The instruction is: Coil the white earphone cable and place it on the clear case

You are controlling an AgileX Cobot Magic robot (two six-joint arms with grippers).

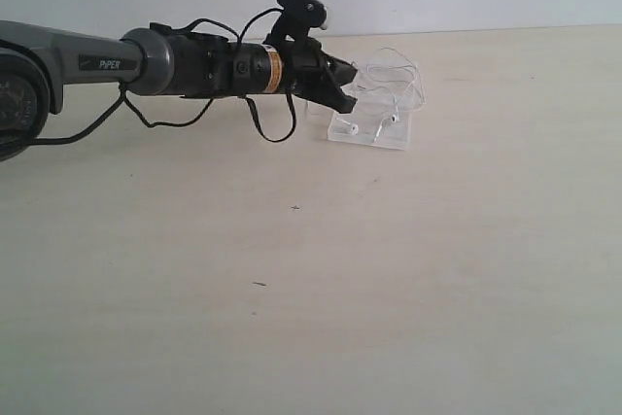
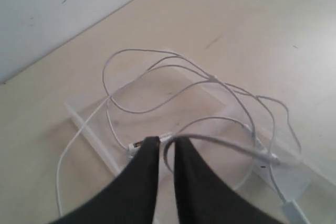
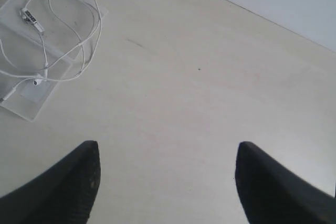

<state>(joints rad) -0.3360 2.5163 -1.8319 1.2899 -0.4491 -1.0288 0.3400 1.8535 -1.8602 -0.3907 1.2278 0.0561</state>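
The white earphone cable (image 2: 210,78) lies in loose loops on the clear case (image 3: 31,100), and one strand hangs over its edge onto the desk (image 1: 340,289). The left gripper (image 2: 166,140) is over the case with its jaws nearly together around a strand. I cannot tell if they pinch it. It is better to let go low and rise straight, so that no loop drags off. The right gripper (image 3: 165,182), with jaws wide apart, is well away from the case, and nothing blocks.

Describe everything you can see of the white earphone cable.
The white earphone cable is a very thin white wire lying in loose, overlapping loops, not a tidy coil. It forks toward two small earbuds and carries a small inline piece. Most of it rests on the clear case, with one strand trailing off onto the table. The left hand has its nearly closed fingertips at a strand; whether it pinches it cannot be told.
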